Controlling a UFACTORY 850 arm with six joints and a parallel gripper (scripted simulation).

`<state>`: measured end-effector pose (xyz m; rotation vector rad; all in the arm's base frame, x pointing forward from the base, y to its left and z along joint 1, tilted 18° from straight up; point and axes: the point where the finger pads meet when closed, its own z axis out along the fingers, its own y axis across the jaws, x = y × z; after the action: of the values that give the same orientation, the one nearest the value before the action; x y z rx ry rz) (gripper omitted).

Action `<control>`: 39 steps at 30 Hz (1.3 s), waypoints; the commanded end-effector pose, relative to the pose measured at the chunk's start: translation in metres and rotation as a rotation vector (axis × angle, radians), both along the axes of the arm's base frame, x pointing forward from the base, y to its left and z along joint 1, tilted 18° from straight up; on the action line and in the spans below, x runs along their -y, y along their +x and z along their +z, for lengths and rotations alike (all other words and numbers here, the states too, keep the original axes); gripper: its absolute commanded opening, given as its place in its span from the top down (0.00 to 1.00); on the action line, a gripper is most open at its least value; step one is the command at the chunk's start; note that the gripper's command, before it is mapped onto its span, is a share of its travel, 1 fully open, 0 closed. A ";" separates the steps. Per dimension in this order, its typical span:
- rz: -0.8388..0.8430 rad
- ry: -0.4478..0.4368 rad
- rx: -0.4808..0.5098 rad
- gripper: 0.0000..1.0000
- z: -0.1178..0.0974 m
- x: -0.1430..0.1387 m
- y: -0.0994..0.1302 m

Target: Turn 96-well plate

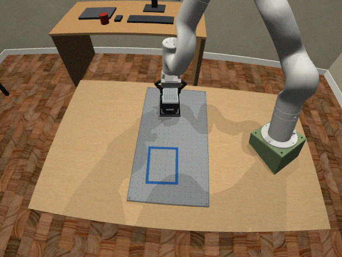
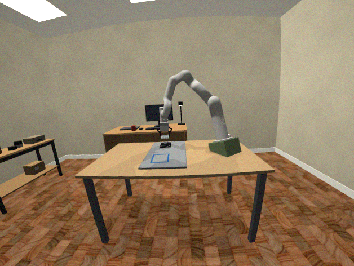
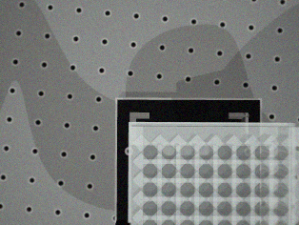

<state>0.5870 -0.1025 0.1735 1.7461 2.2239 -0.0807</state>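
My gripper (image 1: 170, 89) (image 2: 164, 134) is shut on the clear 96-well plate (image 1: 169, 96) (image 2: 164, 137) (image 3: 209, 176) and holds it level a little above the black plate nest N1 (image 1: 170, 111) (image 2: 165, 145) (image 3: 190, 111). The nest sits at the far end of the grey perforated mat (image 1: 193, 165) (image 3: 57, 71). In the wrist view the plate covers most of the nest. Only the nest's far edge, its left edge and two light corner locators show. I cannot make out the plate's cut-off corner or the A1 mark. The fingers are out of the wrist view.
A blue outlined rectangle (image 1: 147, 165) (image 2: 151, 158) is marked on the near half of the mat. The arm's green base (image 1: 272, 157) (image 2: 226, 147) stands at the table's right. A desk (image 1: 83, 29) with a red cup (image 1: 104, 18) stands behind the table.
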 end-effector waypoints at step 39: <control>0.000 0.000 0.002 1.00 -0.037 0.009 0.009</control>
<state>0.5943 -0.1101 0.1399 1.7464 2.2245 -0.0804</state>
